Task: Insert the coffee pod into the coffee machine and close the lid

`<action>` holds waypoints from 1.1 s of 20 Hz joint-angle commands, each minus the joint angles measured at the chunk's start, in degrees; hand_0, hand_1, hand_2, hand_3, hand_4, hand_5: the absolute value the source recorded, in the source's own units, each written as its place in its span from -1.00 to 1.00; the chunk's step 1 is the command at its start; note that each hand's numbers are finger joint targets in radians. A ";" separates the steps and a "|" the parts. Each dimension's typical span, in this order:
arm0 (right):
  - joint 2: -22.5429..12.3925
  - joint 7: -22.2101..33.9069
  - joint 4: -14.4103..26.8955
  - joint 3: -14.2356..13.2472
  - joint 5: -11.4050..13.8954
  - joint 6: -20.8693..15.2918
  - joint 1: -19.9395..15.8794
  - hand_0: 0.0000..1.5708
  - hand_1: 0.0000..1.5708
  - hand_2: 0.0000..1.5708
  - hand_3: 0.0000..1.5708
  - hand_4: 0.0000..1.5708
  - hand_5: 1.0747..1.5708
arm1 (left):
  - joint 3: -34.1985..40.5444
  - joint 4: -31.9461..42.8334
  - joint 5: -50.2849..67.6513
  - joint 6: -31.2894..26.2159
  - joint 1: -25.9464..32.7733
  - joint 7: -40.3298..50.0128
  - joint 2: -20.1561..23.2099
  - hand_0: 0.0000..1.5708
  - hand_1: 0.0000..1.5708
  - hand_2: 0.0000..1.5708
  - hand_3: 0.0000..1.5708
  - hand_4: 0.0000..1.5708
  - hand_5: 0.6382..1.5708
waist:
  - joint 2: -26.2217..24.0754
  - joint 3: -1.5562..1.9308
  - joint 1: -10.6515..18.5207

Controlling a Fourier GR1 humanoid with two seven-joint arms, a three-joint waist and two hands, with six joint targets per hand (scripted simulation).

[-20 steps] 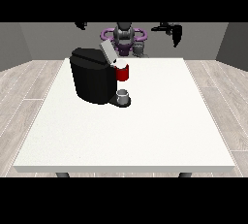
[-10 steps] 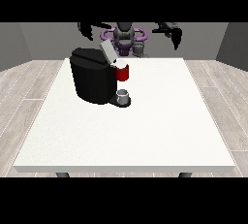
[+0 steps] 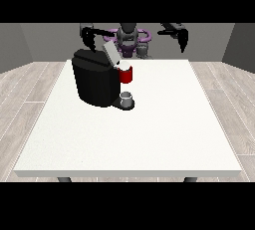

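Large white tabletop (image 3: 149, 139) fills middle of view, square-cornered, thin front edge in shadow. Two dark legs (image 3: 63, 179) show under front edge, one near each corner. Floor (image 3: 22, 89) light grey wood-look planks, seams running at angles, visible at both sides of tabletop. Walls (image 3: 47, 37) plain dark grey behind; side wall at right darker still. Light even, soft, no hard shadows on floor.

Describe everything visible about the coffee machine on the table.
The coffee machine is a black, blocky body standing upright on the white table, left of centre. Its grey lid is tilted up, open. A red part sits at its front, above a small grey cup on its base. Neither hand touches it.
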 commanded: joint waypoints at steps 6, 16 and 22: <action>1.49 -0.38 3.77 2.03 3.67 -1.31 -6.86 -1.00 -1.00 -1.00 -1.00 -1.00 1.00 | -0.28 -2.29 0.96 1.46 2.16 -3.97 1.85 -1.00 -1.00 -1.00 -1.00 -1.00 1.00 | 3.59 -0.02 -1.11; 3.63 -0.98 7.97 2.47 5.44 -2.40 -11.17 -1.00 -1.00 -1.00 -1.00 -1.00 1.00 | -1.74 -1.62 0.35 4.70 1.30 -4.20 1.94 -1.00 -1.00 -1.00 -1.00 -1.00 1.00 | 5.68 -0.02 -1.53; 2.04 -2.59 11.39 1.55 6.06 -1.10 -12.44 -1.00 -1.00 -1.00 -1.00 -1.00 1.00 | -2.18 -4.34 2.11 3.30 1.17 -0.09 3.56 -1.00 -1.00 -1.00 -1.00 -1.00 1.00 | 5.43 -0.01 -0.12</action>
